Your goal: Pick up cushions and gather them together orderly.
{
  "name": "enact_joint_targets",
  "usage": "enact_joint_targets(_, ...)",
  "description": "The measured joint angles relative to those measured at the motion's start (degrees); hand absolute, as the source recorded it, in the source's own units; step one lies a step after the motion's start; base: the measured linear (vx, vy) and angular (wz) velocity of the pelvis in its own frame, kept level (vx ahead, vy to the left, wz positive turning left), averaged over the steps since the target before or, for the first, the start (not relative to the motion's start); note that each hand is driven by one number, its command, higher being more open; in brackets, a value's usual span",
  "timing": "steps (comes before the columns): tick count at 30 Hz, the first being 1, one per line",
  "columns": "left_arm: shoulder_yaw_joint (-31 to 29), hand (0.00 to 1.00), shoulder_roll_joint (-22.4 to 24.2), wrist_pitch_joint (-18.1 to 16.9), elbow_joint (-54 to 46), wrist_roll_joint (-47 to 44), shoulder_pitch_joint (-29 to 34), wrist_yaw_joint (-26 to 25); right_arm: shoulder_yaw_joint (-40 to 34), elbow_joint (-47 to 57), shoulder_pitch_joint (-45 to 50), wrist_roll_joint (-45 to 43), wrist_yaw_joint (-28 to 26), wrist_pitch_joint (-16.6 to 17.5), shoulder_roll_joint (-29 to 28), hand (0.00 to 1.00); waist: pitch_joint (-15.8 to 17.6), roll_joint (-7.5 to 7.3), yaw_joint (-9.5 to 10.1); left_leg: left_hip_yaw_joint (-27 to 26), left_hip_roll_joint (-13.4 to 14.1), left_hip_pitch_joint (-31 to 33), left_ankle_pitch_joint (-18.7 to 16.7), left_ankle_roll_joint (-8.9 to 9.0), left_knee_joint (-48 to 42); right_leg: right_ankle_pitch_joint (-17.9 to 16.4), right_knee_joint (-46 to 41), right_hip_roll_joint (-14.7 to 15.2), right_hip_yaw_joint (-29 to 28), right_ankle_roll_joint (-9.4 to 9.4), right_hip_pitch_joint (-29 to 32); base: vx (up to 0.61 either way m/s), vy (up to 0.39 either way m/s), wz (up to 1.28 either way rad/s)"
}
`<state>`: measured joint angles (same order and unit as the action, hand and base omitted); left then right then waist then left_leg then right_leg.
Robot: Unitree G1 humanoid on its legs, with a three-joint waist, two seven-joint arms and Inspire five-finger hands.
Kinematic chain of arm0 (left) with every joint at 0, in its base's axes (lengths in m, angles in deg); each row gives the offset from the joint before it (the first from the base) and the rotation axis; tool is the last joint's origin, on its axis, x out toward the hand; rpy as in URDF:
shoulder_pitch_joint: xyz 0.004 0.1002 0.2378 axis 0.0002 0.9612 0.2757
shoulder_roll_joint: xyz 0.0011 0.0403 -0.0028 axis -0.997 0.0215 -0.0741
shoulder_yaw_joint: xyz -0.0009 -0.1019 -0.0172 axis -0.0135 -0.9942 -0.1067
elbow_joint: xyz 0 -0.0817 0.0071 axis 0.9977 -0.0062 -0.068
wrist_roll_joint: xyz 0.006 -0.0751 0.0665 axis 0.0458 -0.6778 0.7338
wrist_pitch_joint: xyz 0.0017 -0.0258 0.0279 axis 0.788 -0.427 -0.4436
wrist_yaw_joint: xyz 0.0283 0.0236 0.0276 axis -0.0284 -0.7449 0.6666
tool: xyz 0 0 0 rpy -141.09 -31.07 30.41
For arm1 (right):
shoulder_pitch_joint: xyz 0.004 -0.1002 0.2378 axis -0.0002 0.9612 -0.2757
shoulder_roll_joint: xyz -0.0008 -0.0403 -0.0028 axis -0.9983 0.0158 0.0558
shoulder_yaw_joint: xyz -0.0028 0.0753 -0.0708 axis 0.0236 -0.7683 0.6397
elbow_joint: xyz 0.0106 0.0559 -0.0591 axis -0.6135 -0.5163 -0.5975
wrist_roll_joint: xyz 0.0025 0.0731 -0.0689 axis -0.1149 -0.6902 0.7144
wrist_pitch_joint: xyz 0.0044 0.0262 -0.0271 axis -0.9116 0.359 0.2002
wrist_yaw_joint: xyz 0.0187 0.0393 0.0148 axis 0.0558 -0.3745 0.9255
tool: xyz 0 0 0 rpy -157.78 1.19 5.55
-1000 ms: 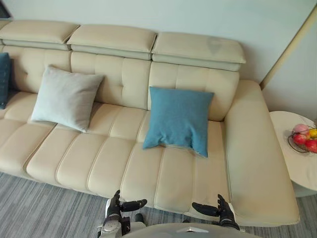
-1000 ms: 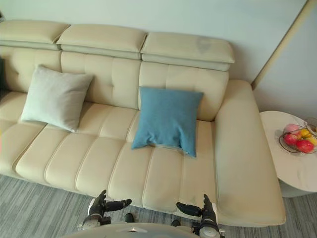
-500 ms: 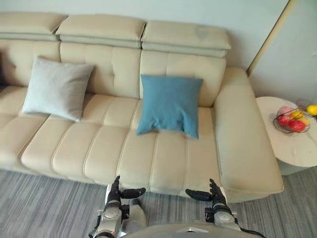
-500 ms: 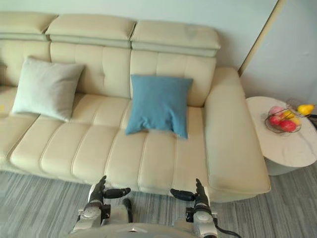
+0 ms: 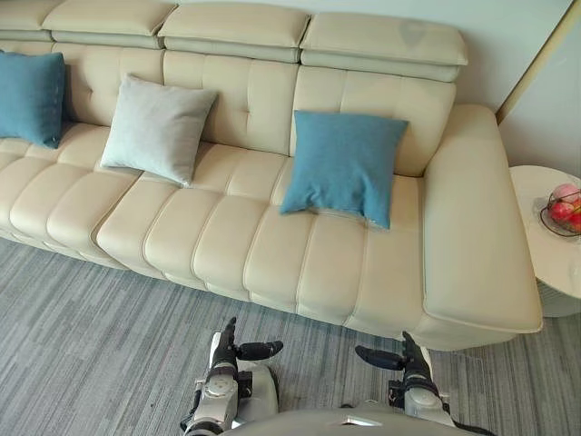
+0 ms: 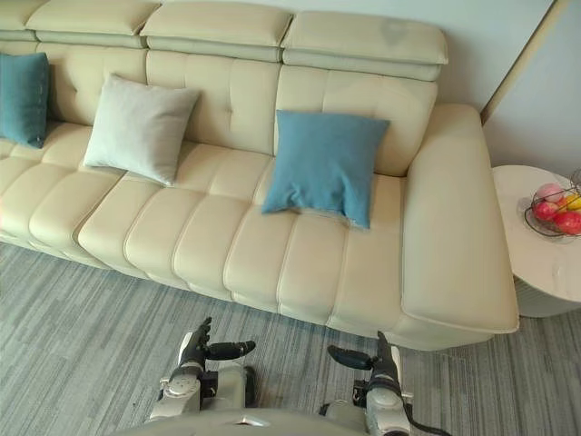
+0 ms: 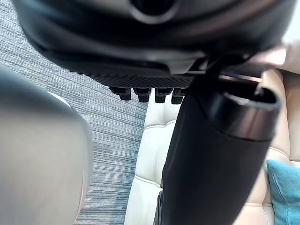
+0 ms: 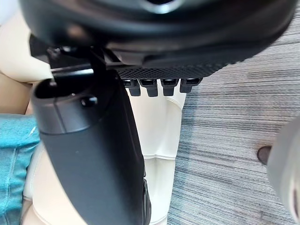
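Observation:
Three cushions rest on a cream sofa [image 5: 272, 245]. A blue cushion [image 5: 343, 166] leans on the backrest toward the sofa's right end. A light grey cushion [image 5: 156, 129] leans further left. Another blue cushion [image 5: 30, 95] stands at the far left. My left hand [image 5: 229, 347] and right hand [image 5: 406, 358] hover low over the grey carpet in front of the sofa, both open with thumbs pointing inward and nothing held. An edge of the blue cushion [image 7: 283, 187] appears past the left thumb, and the same cushion [image 8: 14, 159] appears beside the right thumb.
A round white side table [image 5: 554, 245] stands right of the sofa and carries a wire fruit bowl [image 5: 563, 211]. Striped grey carpet [image 5: 100, 336] lies between me and the sofa. The sofa's wide right armrest [image 5: 477, 227] borders the blue cushion.
The camera has pulled back and swung left, so the sofa sits farther off and the far-left blue cushion has come into sight. Both hands hold the same open pose.

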<state>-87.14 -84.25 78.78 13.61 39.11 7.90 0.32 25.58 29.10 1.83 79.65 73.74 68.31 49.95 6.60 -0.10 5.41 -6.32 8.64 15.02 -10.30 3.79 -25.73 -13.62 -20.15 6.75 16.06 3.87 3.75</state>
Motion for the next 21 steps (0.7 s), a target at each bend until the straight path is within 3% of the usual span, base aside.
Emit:
enact_joint_targets(1, -0.7, 1.00, -0.9, 0.1, 0.2, 0.0, 0.2, -0.2, -0.4, -0.6, 0.5, 0.0, -0.7, -0.3, -1.5, 1.00, -0.9, -1.41, -0.24, -0.9, -1.8, -1.2, 1.5, -0.88, 3.3, 0.7, 1.9, 1.3, -0.6, 1.00, -0.1, -0.05, 0.152, 0.01)
enact_joint_targets(3, -0.7, 1.00, -1.3, 0.1, 0.2, 0.0, 0.9, -0.2, -0.9, -0.9, 0.9, 0.0, -1.1, -0.4, -2.1, 1.00, -1.3, -1.76, -0.47, -1.1, -3.2, -2.6, 2.2, -1.62, 5.2, 2.0, 3.8, 2.1, -0.9, 1.28, -1.5, -0.05, 0.149, 0.08)
enact_joint_targets(5, -0.7, 1.00, -1.3, 0.1, 1.1, 0.0, 1.4, -0.2, -1.5, -1.8, 0.9, -0.1, -1.4, -0.5, -2.1, 1.00, -2.0, -1.26, -0.71, -1.1, -4.6, -3.8, 2.7, -2.17, 7.0, 3.3, 6.0, 2.8, -1.4, 2.10, -2.9, -0.07, 0.150, 0.11)
enact_joint_targets(11, -2.6, 1.00, -1.3, 0.6, 3.7, -0.1, 2.1, 0.4, -7.4, -5.1, -0.2, 0.0, -2.0, -0.9, -2.1, 1.00, -3.6, -0.28, -0.77, -2.4, -6.3, -8.1, 5.4, -3.12, 13.1, 6.2, 12.3, 2.4, -4.0, 1.97, -6.3, 0.01, 0.020, -0.07)
enact_joint_targets(12, -4.6, 1.00, -2.2, 0.6, 9.2, -0.2, 0.1, 2.3, -9.9, -11.3, -2.0, 0.0, -3.2, -1.1, 0.6, 1.00, -2.8, -0.47, -1.37, 1.6, -7.1, -16.2, 10.8, -2.09, 24.7, 8.2, 17.8, 0.2, -8.5, -0.01, -10.5, 0.02, -0.006, -0.11)
enact_joint_targets(21, -4.6, 1.00, -2.2, 0.6, 9.3, -0.2, 0.1, 2.3, -9.9, -11.3, -1.8, 0.0, -3.2, -1.1, 0.6, 1.00, -2.8, -0.51, -1.59, 1.6, -7.1, -16.3, 10.8, -2.09, 24.8, 8.2, 17.6, 0.2, -8.5, 0.03, -10.5, 0.00, 0.000, 0.00)
